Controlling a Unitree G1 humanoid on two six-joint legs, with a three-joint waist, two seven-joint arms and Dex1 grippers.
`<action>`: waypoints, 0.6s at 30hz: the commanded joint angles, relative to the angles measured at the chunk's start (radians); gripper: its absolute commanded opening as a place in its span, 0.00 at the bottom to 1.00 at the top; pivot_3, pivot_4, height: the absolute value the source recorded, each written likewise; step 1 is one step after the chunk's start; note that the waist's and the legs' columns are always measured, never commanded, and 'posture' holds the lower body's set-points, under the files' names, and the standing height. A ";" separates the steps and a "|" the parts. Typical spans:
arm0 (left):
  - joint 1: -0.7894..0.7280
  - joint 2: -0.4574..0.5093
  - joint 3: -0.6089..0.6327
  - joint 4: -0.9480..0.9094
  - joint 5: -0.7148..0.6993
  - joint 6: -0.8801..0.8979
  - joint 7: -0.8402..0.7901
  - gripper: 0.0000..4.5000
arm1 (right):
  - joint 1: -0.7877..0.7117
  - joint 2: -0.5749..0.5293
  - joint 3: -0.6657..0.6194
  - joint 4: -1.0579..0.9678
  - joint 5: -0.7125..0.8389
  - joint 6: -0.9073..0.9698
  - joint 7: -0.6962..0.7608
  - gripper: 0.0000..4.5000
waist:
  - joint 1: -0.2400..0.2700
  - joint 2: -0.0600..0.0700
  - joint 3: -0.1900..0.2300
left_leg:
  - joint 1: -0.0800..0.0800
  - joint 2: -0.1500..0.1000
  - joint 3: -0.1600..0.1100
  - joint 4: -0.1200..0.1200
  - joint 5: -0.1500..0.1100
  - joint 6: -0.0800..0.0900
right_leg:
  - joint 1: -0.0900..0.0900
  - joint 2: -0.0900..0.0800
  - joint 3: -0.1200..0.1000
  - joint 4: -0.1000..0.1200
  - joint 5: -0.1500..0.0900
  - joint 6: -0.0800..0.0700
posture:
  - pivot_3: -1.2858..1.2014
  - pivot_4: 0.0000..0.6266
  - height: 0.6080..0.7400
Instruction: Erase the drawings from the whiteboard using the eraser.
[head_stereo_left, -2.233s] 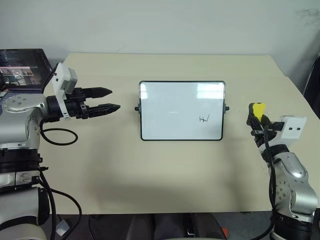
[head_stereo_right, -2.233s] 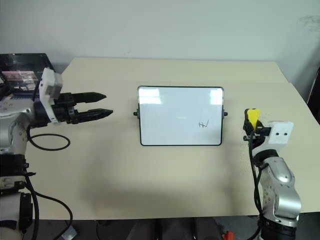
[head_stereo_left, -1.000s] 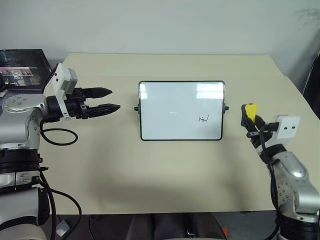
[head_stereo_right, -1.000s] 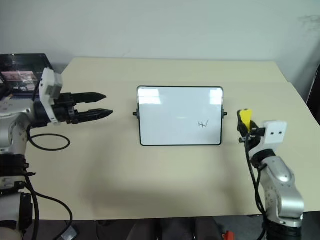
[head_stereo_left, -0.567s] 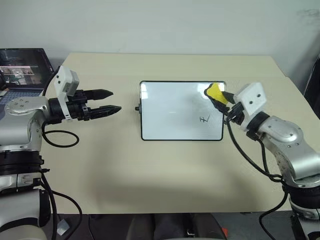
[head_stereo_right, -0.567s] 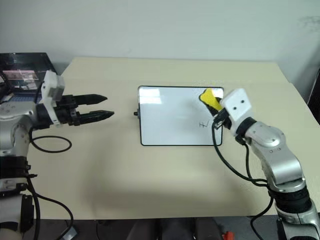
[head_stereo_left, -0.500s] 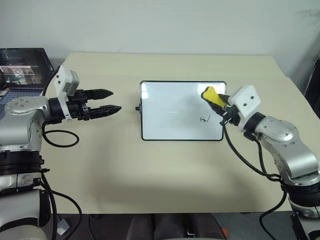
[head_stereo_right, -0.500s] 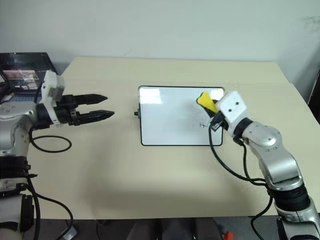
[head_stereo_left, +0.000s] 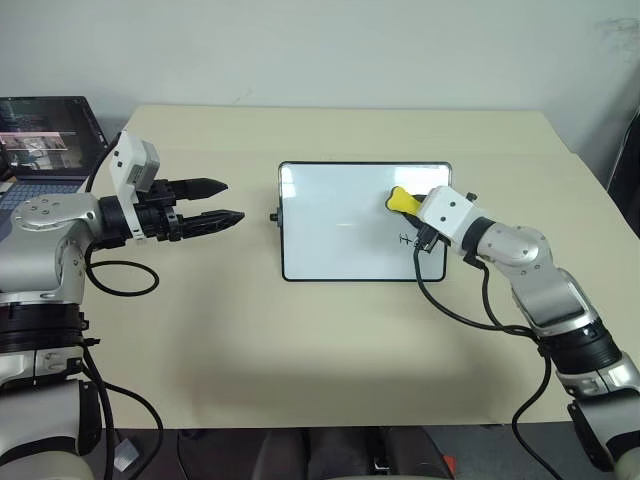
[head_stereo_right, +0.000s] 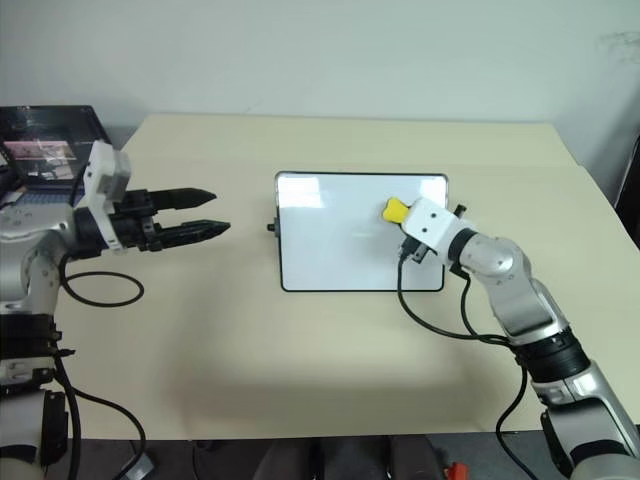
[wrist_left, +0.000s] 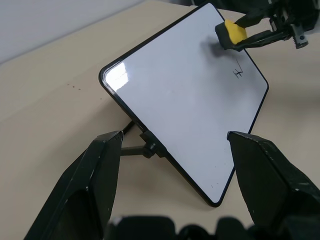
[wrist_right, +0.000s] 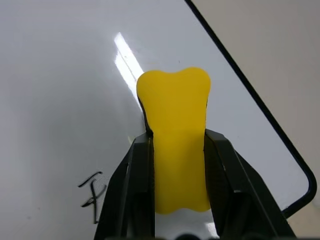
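Nearest us, our right gripper (head_stereo_left: 412, 206) had swung in from the right side of the table (head_stereo_left: 300, 360) and now reached over the right part of the whiteboard (head_stereo_left: 340, 225) — its fingers were clamped on the eraser (head_stereo_left: 403, 201), which sat just above the one scribble (head_stereo_left: 406, 239) we could make out. From the right wrist view, the eraser looked close to the surface, though we could not tell whether it touched. We judged that the carry was over and the wiping stroke was about to start; the mark was not yet erased.

Two seconds earlier that arm had stood upright off the board's right edge, with the eraser raised.

Farther left, our left gripper (head_stereo_left: 218, 201) hung as before — fingers parted, holding nothing, well left of the board.
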 joint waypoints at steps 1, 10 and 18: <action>-0.019 0.012 0.023 -0.033 -0.012 -0.006 -0.003 0.81 | -0.028 0.009 0.006 0.046 -0.047 -0.074 0.003 0.22 | 0.000 0.000 0.000 | 0.000 0.000 0.000 0.000 0.000 0.000 | 0.000 0.000 0.000 0.000 0.000 0.000 | 0.52 0.24 1.00; -0.029 0.008 0.014 -0.026 -0.007 -0.008 -0.003 0.81 | 0.013 0.011 0.056 0.077 -0.151 -0.096 0.066 0.22 | -0.001 -0.001 -0.001 | 0.002 0.000 0.000 0.000 0.000 0.000 | 0.001 0.000 0.000 0.001 0.000 0.000 | 0.52 0.24 1.00; -0.035 0.005 0.009 -0.026 -0.003 -0.013 -0.003 0.81 | 0.061 0.024 0.086 0.070 -0.196 -0.067 0.110 0.22 | -0.002 -0.006 -0.004 | 0.008 0.000 -0.001 0.001 0.000 0.000 | 0.006 0.000 0.001 0.001 0.000 0.000 | 0.52 0.24 1.00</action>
